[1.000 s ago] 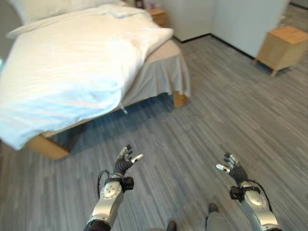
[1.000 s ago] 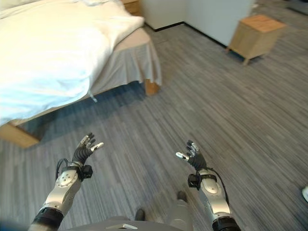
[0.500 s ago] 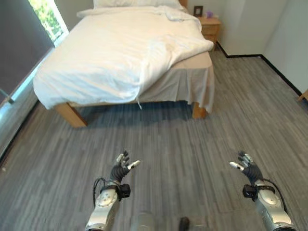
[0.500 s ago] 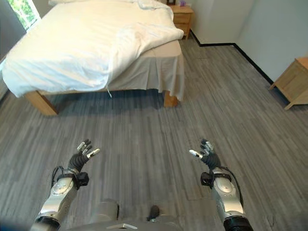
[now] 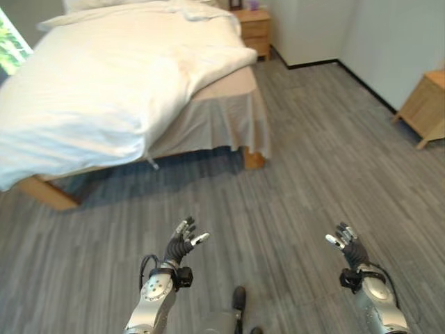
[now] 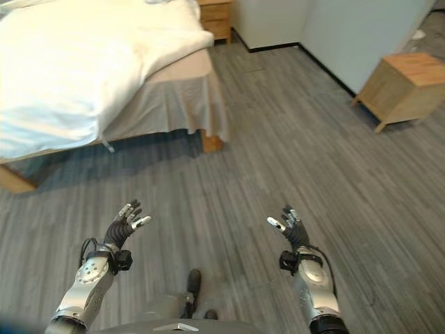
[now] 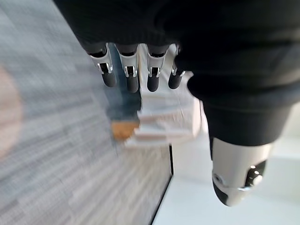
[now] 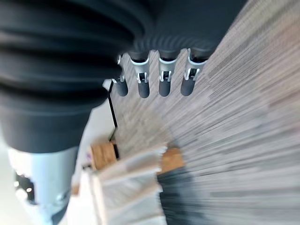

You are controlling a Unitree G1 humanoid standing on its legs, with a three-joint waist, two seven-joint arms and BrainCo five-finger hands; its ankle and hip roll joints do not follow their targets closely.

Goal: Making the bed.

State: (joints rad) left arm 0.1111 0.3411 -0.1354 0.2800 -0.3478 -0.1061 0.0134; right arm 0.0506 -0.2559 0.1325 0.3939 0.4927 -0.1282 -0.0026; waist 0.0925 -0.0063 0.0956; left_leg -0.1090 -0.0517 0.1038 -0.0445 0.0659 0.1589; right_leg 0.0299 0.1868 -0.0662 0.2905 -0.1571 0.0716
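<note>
Left eye view first: the bed is seen at the far left, well apart from both hands, with grey plank floor in between. A white duvet is spread over it, but not squarely. It hangs low past the near left edge, while at the near right corner it is pulled back on a slant, so the beige sheet and the grey bed skirt are left bare there. A pillow can just be made out at the far end.

The left hand is held up over the floor, near and low in the picture, with fingers spread and relaxed and nothing held. The right hand is much the same on the other side, loosely splayed and empty. That is backed up in both wrist views, where the fingers are seen straight with only floor and bed past them.

As for handling, the duvet is judged to be soft, floppy and fairly light, though bulky, so it will probably drag and bunch rather than slide as one piece. A grip on the slanted edge near the bare corner looks like the best bet, one hand at the corner and one further along the hem, so it can be pulled flat and square.

Two wooden nightstands are also seen, one at the far side of the bed and another by the right wall.
</note>
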